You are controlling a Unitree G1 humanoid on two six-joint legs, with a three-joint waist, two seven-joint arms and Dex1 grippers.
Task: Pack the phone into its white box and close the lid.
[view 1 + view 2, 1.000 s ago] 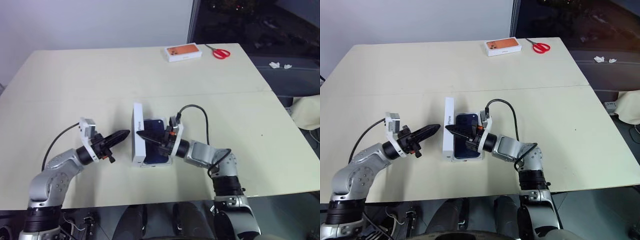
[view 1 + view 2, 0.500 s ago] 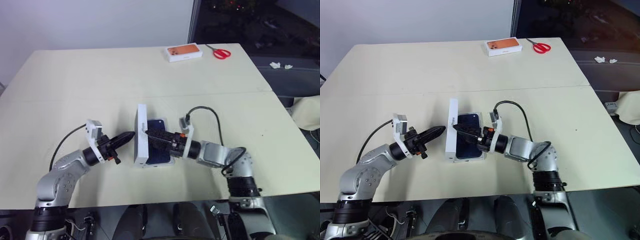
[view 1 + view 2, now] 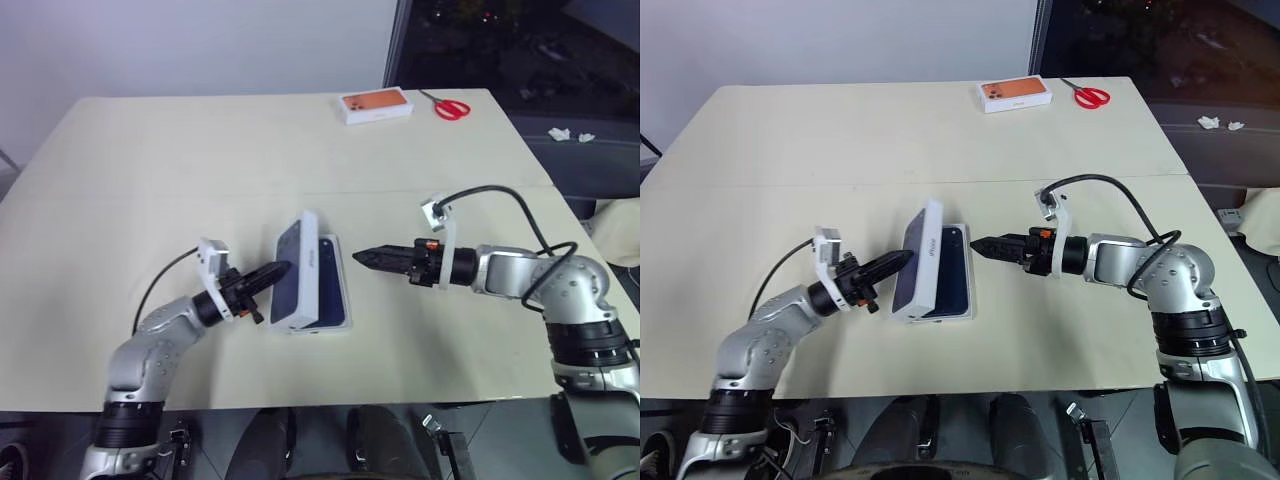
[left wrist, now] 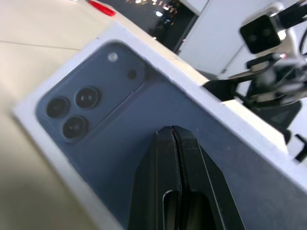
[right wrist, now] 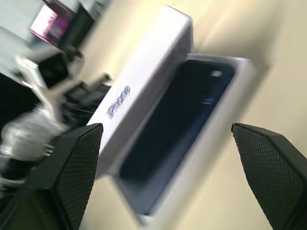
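The white box [image 3: 335,300] lies flat near the front middle of the pale table [image 3: 200,160], with the phone [image 5: 177,120] resting inside it, its dark body showing in the open tray in the right wrist view. The lid [image 3: 919,262] leans tilted over the box, raised on the side toward the right arm and partly covering the tray; its printed outer face, a dark blue phone back with a camera cluster, turns toward the left gripper [image 3: 898,263]. That gripper's two black fingers [image 4: 172,191] are pressed together with no gap, their tips against the printed face of the lid, holding nothing between them. On the other side of the box, the right gripper [image 3: 980,244] hangs apart from the box and lid, pointing toward them; in its own wrist view its two fingers [image 5: 62,167] stand spread wide with nothing between them. Far beyond the box, at the table's back edge, sits an orange-topped white box [image 3: 377,104], with red-handled scissors [image 3: 452,106] just beside it toward the right arm's side.
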